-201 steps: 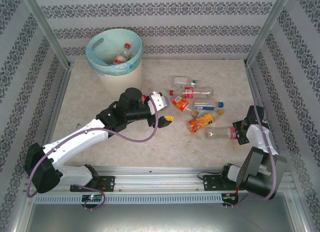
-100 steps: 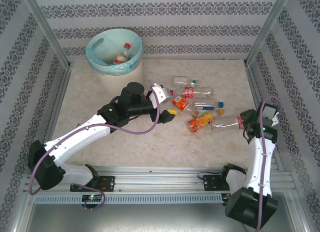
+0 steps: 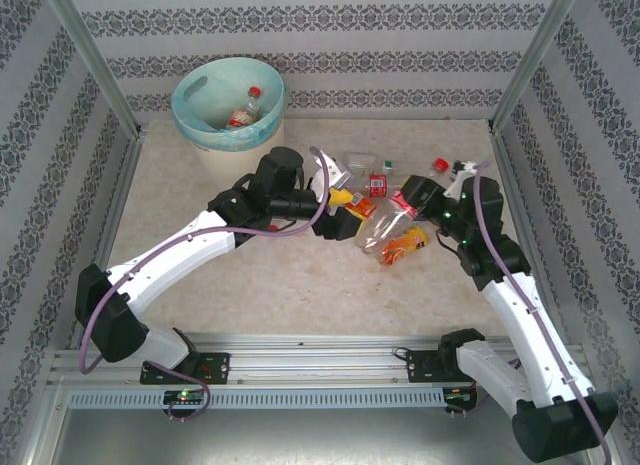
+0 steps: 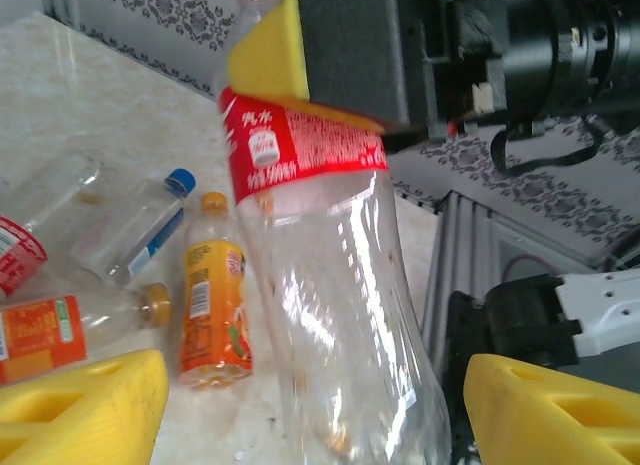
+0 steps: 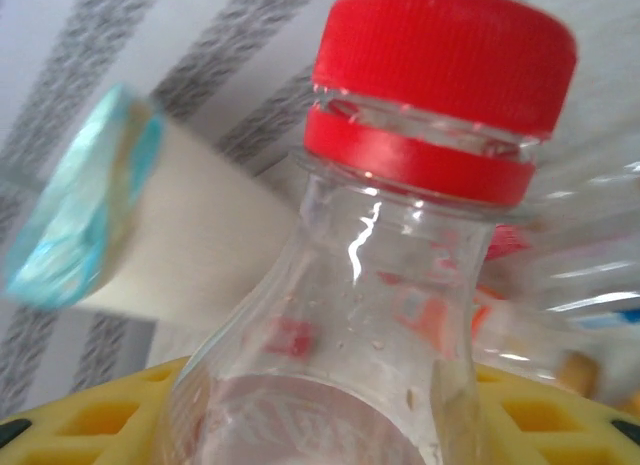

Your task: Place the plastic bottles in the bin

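**Right gripper clamps a clear bottle; left gripper stands open around its base**

The right gripper (image 3: 413,198) is closed on the neck of a clear bottle (image 3: 383,223) that has a red label and a red cap (image 5: 441,55). In the right wrist view that cap rises above the gripper's yellow fingers (image 5: 85,420), which sit on either side of the bottle's shoulder; in the left wrist view one yellow pad of the right gripper presses the neck just above the label. The clear bottle hangs tilted near the middle of the table (image 3: 300,285), with its base toward the left gripper (image 3: 345,213).

The left gripper has its jaws apart. Seen from its own wrist, its two yellow fingertips (image 4: 85,410) stand on either side of the bottle's lower body; a gap shows on each side, so they are not touching it.

The bin (image 3: 215,157) stands at the far left of the table against the back wall, well apart from the held bottle; its teal liner (image 3: 190,110) is folded over the rim, and one red-capped bottle (image 3: 243,111) lies inside.

An orange bottle (image 3: 405,245) lies on the table just beside the clear bottle's base. A blue-capped bottle (image 4: 140,235) lies near it, alongside a bottle with an orange label (image 4: 60,335). Other bottles (image 3: 378,183) lie farther back.
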